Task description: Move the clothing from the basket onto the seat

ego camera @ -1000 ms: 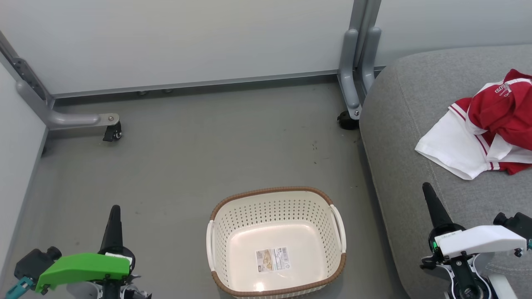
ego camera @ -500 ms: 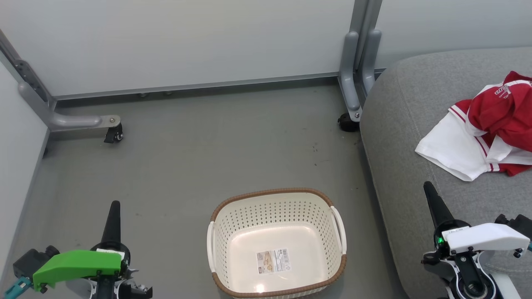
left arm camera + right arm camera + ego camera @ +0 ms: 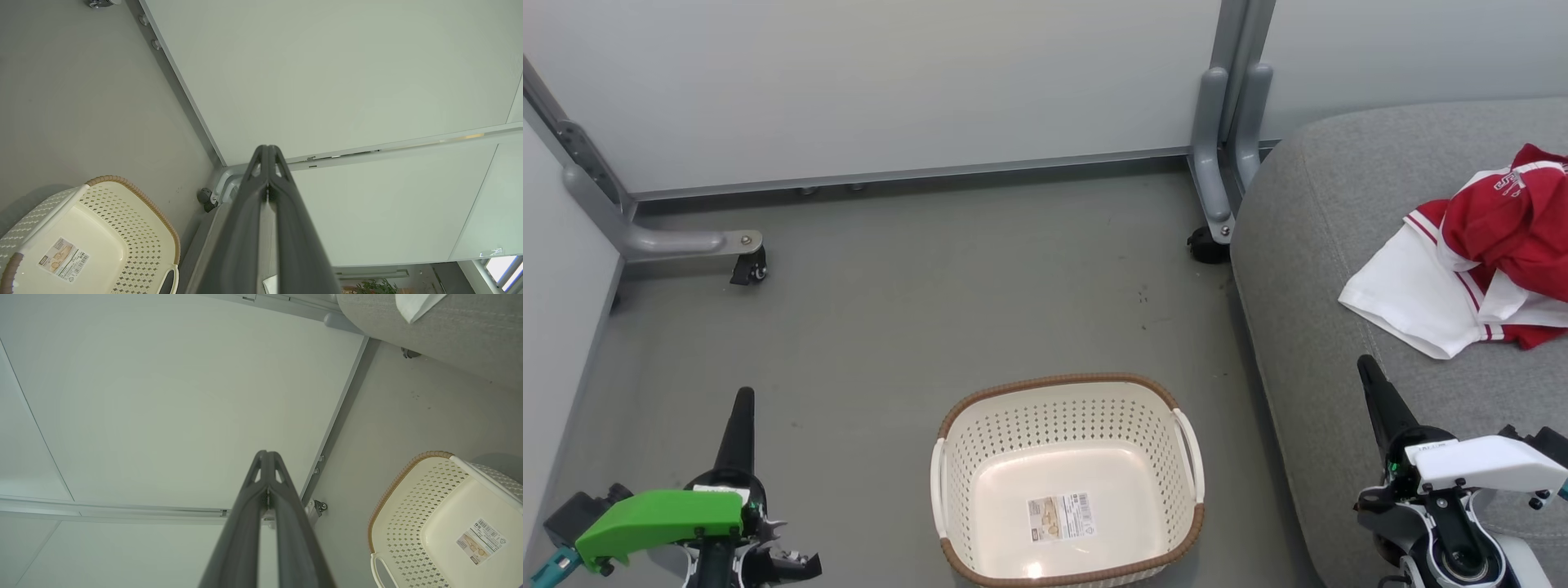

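My left gripper (image 3: 743, 398) sits at the lower left of the head view over the grey floor (image 3: 890, 327). Its two long dark fingers are pressed together into one thin spike, with nothing between them. In the left wrist view the same left gripper (image 3: 267, 150) rises from the bottom centre, tips meeting in front of a pale wall panel (image 3: 327, 73).

My right gripper (image 3: 1365, 365) is at the lower right of the head view, over the front part of the large grey fabric seat cushion (image 3: 1307, 245). Its fingers are likewise pinched tight and empty. The right wrist view shows it (image 3: 267, 454) at the bottom centre with the tips touching.

The red sports jersey with white sleeves and red-striped trim (image 3: 1503, 237) lies crumpled on the seat at the right edge of the head view, one white sleeve spread toward the centre of the frame. It is above my right gripper in the frame and apart from it. A white corner of it (image 3: 412, 304) shows at the top right of the right wrist view, lying on the grey cushion (image 3: 449, 326).

The cream perforated plastic laundry basket with a brown woven-look rim (image 3: 1054, 380) stands on the floor at the bottom centre, between my grippers and just left of the seat. Inside it I see a paper label (image 3: 1058, 514) on the bottom. The basket appears at the lower left of the left wrist view (image 3: 139, 228) and the lower right of the right wrist view (image 3: 408, 506).
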{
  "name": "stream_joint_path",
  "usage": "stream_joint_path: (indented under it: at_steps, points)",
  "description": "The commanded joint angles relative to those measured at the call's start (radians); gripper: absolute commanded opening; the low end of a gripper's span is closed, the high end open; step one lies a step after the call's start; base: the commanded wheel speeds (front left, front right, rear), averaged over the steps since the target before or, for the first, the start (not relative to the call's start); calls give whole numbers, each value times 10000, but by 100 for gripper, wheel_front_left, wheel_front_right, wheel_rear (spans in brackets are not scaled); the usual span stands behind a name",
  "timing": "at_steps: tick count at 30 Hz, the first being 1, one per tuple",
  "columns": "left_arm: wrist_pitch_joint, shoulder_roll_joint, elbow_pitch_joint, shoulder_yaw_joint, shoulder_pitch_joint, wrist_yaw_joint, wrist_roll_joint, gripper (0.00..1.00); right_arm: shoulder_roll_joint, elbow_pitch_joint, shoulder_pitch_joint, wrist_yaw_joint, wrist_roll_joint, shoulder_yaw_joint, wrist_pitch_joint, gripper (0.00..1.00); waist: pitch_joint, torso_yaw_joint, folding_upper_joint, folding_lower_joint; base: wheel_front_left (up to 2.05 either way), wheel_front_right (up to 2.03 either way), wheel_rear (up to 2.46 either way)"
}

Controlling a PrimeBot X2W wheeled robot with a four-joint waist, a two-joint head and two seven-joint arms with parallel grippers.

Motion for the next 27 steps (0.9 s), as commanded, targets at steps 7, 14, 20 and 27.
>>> stream_joint_path:
  at_steps: [7,14,20,27]
  points:
    - [192,4,19,113,-243,-103,-694,0,-24,137,-241,4,663,-94,106,0,-38,10,0,0,0,0,0]
    - [321,-16,39,192,-259,-130,-1192,0,-12,265,-303,4,1159,-160,184,0,-74,20,0,0,0,0,0]
    - [425,-35,55,246,-314,-184,-1585,0,0,369,-383,4,1551,-206,242,0,-105,28,0,0,0,0,0]
    - [550,-51,75,302,-341,-230,-2056,0,15,485,-424,4,1992,-264,324,0,-141,37,0,0,0,0,0]
